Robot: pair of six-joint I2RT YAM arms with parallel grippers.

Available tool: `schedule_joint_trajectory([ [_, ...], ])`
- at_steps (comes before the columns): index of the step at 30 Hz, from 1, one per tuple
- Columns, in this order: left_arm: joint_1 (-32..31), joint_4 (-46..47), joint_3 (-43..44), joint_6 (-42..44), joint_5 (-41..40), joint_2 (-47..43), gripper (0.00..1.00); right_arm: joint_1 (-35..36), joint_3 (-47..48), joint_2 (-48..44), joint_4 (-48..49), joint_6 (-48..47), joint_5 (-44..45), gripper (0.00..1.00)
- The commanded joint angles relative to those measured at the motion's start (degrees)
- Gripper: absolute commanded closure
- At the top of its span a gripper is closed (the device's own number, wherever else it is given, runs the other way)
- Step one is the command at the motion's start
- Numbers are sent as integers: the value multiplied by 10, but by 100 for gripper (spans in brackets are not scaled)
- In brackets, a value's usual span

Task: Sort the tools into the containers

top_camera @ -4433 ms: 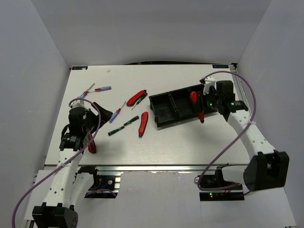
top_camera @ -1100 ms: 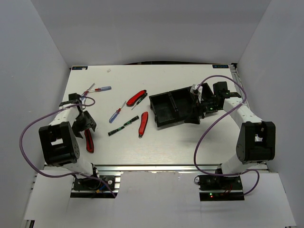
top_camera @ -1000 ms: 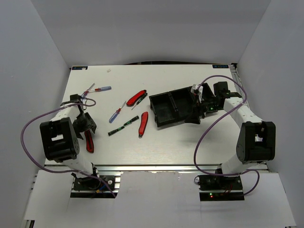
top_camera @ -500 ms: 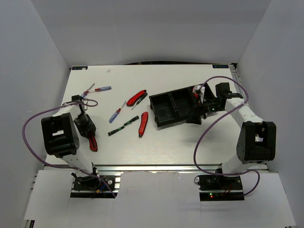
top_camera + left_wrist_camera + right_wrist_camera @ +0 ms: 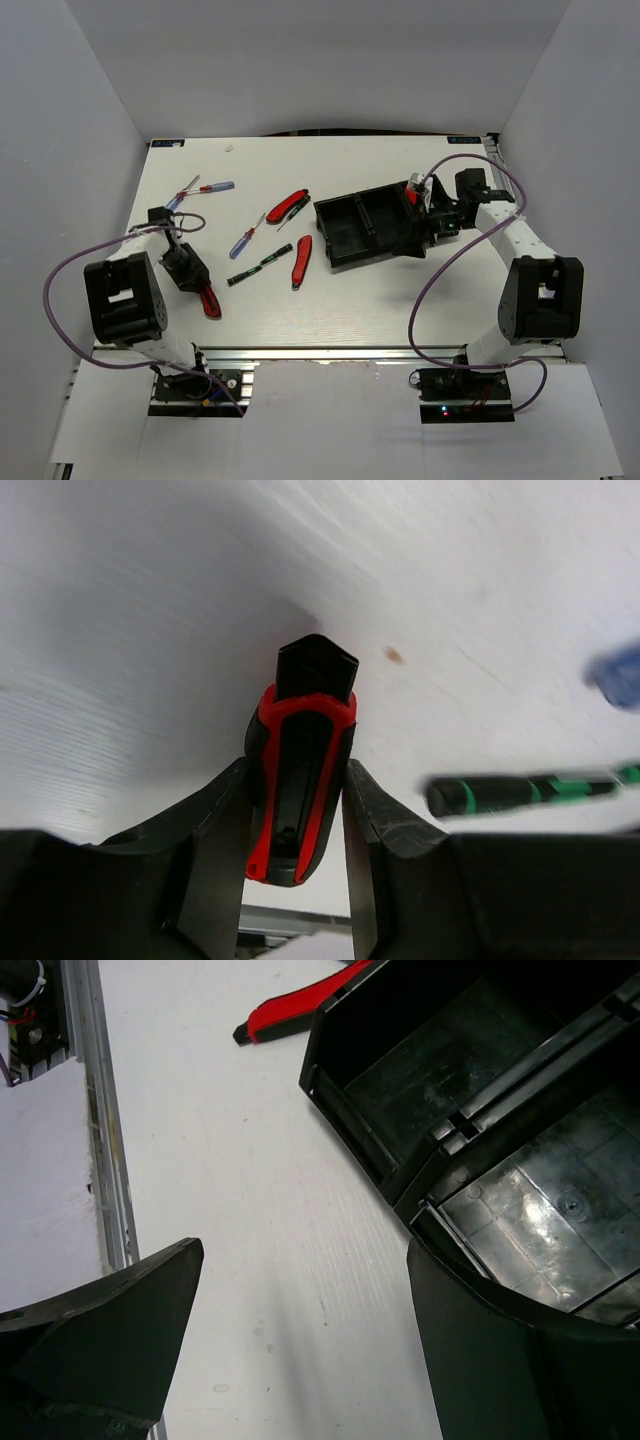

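A white table (image 5: pixel 350 305) fills the middle of the top view, and the two arms are seen reaching in from its lower corners. A black tray (image 5: pixel 343 243), divided into three square compartments, is set at an angle right of centre.

The right gripper (image 5: pixel 432 214) is placed at the right end of the tray. In the right wrist view its fingers (image 5: pixel 110 1345) are spread as wide as they go and nothing is held between them. One finger is seen over bare table at the lower left, the other over a corner of the tray at the lower right.

The left gripper (image 5: pixel 190 272) is found at the lower left of the table. It is closed partway onto a red pocket knife (image 5: pixel 300 730), which is pinched on both sides by the black fingers (image 5: pixel 225 820). The black tip of the knife is seen jutting out beyond them.

A second red knife (image 5: pixel 288 206) is laid just left of the tray, above centre, with a slim black screwdriver (image 5: pixel 299 212) touching it. A third red knife (image 5: pixel 301 260) is laid below these, near the tray's lower left corner. A black screwdriver with green marks (image 5: pixel 258 267) is set beside it on the left, and a blue-handled screwdriver (image 5: pixel 242 241) is set above that one. Thin screwdrivers (image 5: pixel 205 188) are gathered at the table's upper left.
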Motion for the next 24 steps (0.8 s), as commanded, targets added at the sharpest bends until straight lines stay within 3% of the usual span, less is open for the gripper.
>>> schedule_joint_trajectory([
  [1,-2,22,-16,-45,84,-87,100,17,29,-14,-27,-17,-13,11],
  [8,-4,72,-36,-130,212,-212,100,110,68,-17,-6,52,29,11],
  [13,-38,165,-87,-209,286,-299,100,178,82,-32,113,258,115,11],
  [17,-102,244,-106,-296,288,-327,100,265,102,-29,184,392,216,11],
  [20,-182,288,-101,-334,265,-316,100,309,118,-18,209,446,254,11],
  [24,-234,342,-84,-363,244,-292,100,339,143,5,223,480,240,11],
])
